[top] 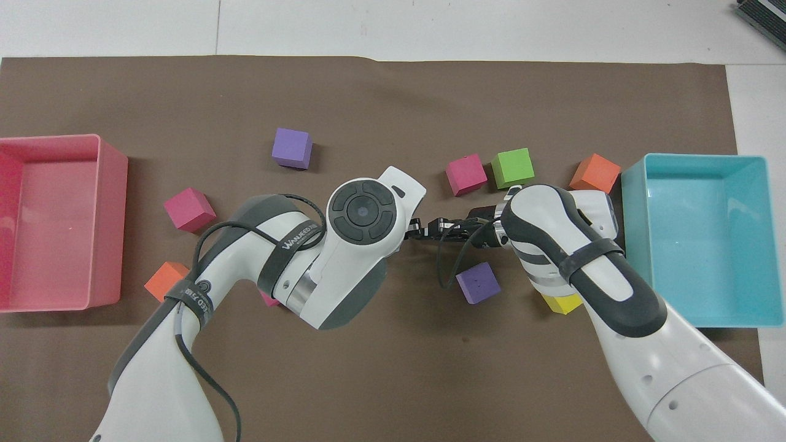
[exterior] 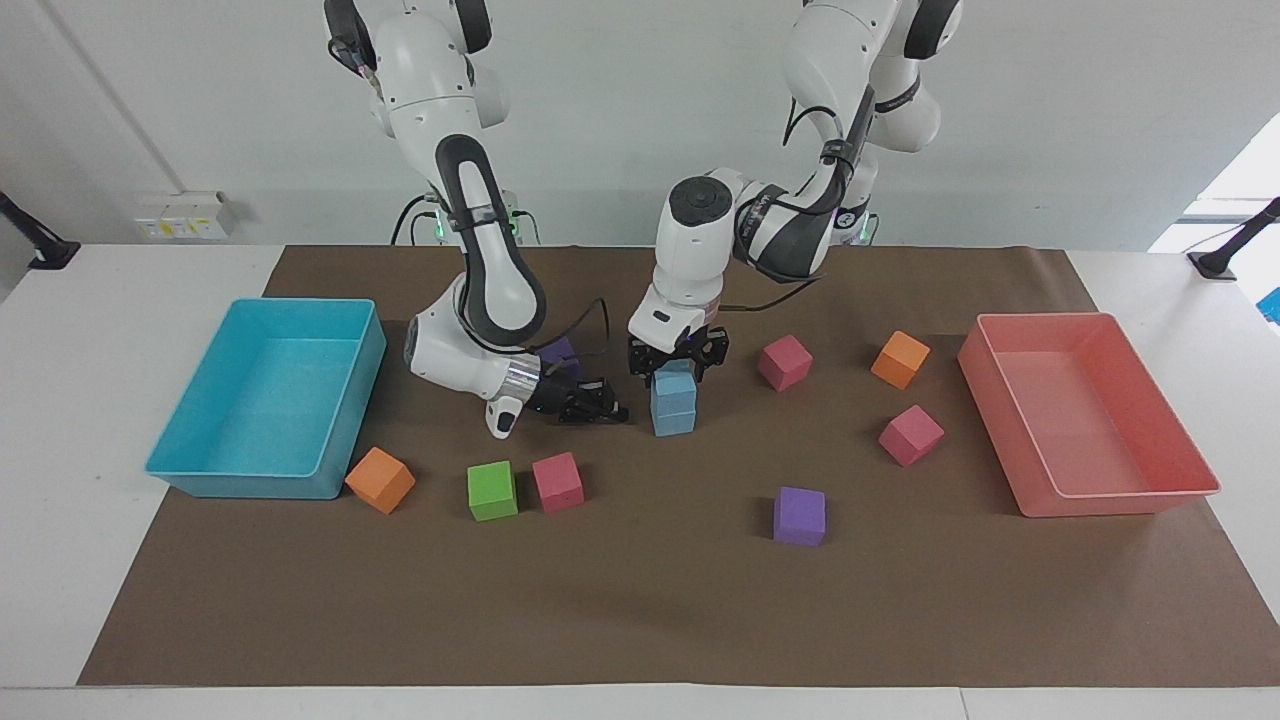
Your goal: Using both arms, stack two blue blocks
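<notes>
The two blue blocks stand stacked near the middle of the mat, the upper block (exterior: 675, 389) squarely on the lower block (exterior: 673, 420). My left gripper (exterior: 677, 369) points down over the stack, open, its fingers either side of the upper block's top edge. My right gripper (exterior: 610, 409) lies low and level beside the stack, toward the right arm's end, pointing at it with a small gap and holding nothing. In the overhead view the left arm's wrist (top: 362, 212) hides the stack and the left gripper. The right gripper (top: 420, 229) shows beside that wrist.
A cyan tray (exterior: 300, 304) stands at the right arm's end and a pink tray (exterior: 1045, 319) at the left arm's end. Loose cubes lie around: orange (exterior: 380, 479), green (exterior: 492, 490), pink (exterior: 557, 482), purple (exterior: 799, 516), pink (exterior: 911, 434), orange (exterior: 900, 358), pink (exterior: 784, 361).
</notes>
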Controlling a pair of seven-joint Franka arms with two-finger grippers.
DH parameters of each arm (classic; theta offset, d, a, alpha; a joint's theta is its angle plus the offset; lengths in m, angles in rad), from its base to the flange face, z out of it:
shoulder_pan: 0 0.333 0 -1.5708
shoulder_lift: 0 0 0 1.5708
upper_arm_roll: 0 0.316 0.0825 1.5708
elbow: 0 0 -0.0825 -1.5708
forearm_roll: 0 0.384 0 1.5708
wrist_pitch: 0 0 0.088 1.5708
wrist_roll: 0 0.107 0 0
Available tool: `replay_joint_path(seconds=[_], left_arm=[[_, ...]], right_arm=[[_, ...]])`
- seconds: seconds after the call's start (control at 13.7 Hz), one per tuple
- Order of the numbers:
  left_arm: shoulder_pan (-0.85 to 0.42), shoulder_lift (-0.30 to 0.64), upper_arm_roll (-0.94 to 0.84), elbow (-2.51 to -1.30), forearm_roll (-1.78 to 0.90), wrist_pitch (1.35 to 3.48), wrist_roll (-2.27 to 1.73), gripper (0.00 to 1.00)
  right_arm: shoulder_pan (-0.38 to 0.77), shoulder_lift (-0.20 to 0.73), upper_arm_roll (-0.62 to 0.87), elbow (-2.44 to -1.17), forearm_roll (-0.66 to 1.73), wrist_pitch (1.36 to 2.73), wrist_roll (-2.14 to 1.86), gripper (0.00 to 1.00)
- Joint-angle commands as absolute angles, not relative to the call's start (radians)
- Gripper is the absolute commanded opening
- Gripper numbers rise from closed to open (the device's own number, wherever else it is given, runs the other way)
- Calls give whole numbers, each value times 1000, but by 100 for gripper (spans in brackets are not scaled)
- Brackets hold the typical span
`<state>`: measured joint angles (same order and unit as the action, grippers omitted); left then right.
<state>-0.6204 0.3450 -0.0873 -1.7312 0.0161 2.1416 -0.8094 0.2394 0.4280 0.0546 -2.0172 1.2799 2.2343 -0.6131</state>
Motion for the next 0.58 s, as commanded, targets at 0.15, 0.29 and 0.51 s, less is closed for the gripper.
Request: replay_joint_path(seconds=[0.15, 0.29, 0.51], left_arm=[[-630, 298, -72, -1740, 35, 2122, -818, 100], [-626, 267, -72, -1747, 35, 2093, -815, 100], [-595, 166, -71, -1820, 35, 2051, -770, 100]], right_arm=[[239, 431, 58, -2020, 1315, 2256, -666, 0], [232, 433, 57, -2016, 1298, 2255, -693, 0], [226, 411, 55, -2008, 1258, 2249, -680, 0]])
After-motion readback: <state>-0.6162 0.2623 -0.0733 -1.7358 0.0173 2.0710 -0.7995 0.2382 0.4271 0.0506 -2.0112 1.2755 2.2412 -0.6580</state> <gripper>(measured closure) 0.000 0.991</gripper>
